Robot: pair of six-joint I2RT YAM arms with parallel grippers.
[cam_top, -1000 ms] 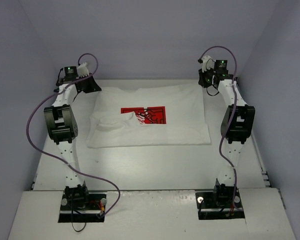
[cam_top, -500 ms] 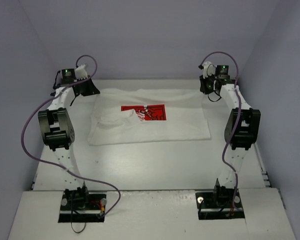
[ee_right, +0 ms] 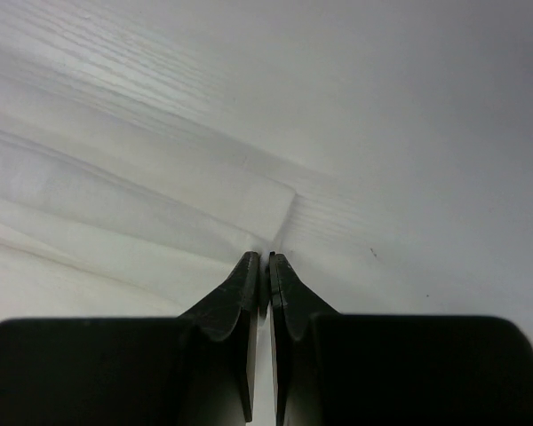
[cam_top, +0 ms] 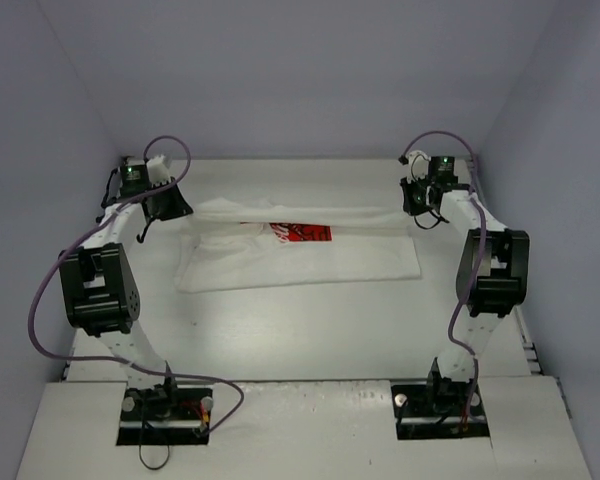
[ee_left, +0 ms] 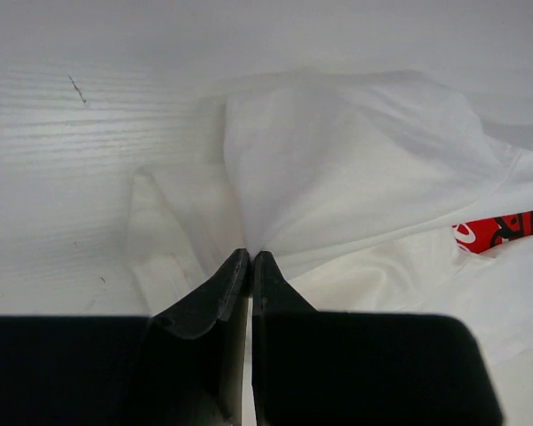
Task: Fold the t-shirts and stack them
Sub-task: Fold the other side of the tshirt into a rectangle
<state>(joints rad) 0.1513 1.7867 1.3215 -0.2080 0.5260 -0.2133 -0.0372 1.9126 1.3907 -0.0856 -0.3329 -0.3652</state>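
The left end effector (ee_left: 250, 256) was clamped shut on one far corner of the white t-shirt (cam_top: 310, 258), and the right end effector (ee_right: 259, 259) was pinched on the other, both in the upper part of the overhead frame. The raised edge draped over the red print (cam_top: 302, 233), with the rest lying flat mid-frame on the worktop (cam_top: 300, 330). This looked like a first fold; next, both arms would need to carry that edge evenly toward the lower hem.

The top view looks forward and down from high behind the near edge, far enough to take in the whole tabletop (cam_top: 300, 320). Each wrist view sits close behind its own hand, left hand (ee_left: 250, 256) and right hand (ee_right: 259, 258), looking low along the t-shirt (cam_top: 310, 262) edge, which the top view also covers
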